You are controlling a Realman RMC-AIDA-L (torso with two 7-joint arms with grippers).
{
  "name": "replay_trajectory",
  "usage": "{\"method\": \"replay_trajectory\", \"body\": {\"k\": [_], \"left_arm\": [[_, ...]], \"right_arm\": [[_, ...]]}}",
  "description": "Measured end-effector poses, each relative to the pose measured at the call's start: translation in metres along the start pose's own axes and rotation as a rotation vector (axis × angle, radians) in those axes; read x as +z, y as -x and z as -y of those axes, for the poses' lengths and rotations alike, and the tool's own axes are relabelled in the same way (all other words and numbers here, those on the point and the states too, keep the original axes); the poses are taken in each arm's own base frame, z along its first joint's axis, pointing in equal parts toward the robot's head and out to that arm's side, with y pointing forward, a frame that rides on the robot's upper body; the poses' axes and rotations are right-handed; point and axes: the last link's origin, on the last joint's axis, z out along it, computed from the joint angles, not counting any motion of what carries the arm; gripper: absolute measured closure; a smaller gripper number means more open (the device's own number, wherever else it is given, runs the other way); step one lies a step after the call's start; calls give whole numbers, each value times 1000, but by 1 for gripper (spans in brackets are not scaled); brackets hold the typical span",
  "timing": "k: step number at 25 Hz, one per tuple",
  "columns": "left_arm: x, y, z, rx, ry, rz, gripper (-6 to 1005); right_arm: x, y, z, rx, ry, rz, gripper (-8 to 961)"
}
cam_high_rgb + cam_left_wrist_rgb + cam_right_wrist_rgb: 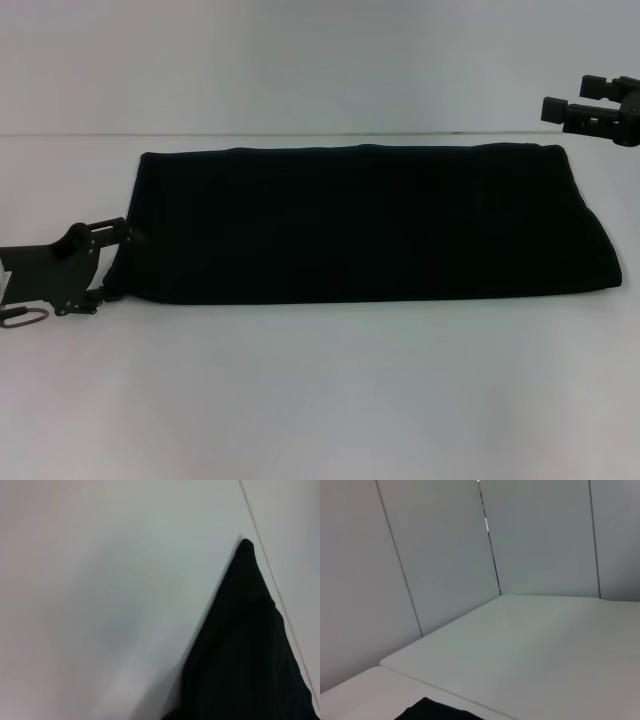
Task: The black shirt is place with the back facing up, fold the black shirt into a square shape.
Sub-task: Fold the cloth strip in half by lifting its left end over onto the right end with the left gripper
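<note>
- The left gripper (118, 262), a black rigid claw on a dark bracket, is sitting low at the near left, right against the left end of the cloth; its fingertips are merging with the dark fabric, so I cannot tell whether it is clenched on the edge or released.
- The black shirt (370, 222), a large soft plain black cloth garment, is lying flat on the white table (320, 400) as a long horizontal band, stretching from the left gripper across the middle to the right side; its surface is showing no lettering.
- In the left wrist view, the black shirt (250, 655) is appearing as a dark wedge tapering to a pointed corner on the pale tabletop.
- In the right wrist view, only a small dark corner of the black shirt (437, 711) is peeking in at the edge, with pale panelled walls (440, 555) standing beyond the table.
- The right gripper (572, 107), another black claw, is hovering raised at the far right, apart from the shirt's far right corner, with its fingers parted and gripping nothing.
</note>
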Motion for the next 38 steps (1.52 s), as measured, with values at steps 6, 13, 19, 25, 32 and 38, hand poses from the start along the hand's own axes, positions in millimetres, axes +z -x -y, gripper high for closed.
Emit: {"method": "replay_trajectory", "body": {"k": [6, 13, 19, 25, 32, 38], "left_arm": [[3, 0, -1, 10, -3, -4, 203], [7, -1, -4, 28, -5, -10, 208], [9, -1, -7, 39, -4, -10, 213], [10, 0, -8, 48, -7, -7, 217], [10, 1, -8, 88, -4, 3, 222], [10, 2, -3, 84, -16, 2, 355]], "right_arm": [[0, 1, 0, 1, -2, 7, 35], [0, 4, 0, -9, -3, 12, 35], [0, 5, 0, -8, -4, 15, 35], [0, 5, 1, -8, -6, 16, 36], [-1, 5, 1, -10, -7, 16, 37], [-1, 6, 1, -11, -6, 16, 38]]}}
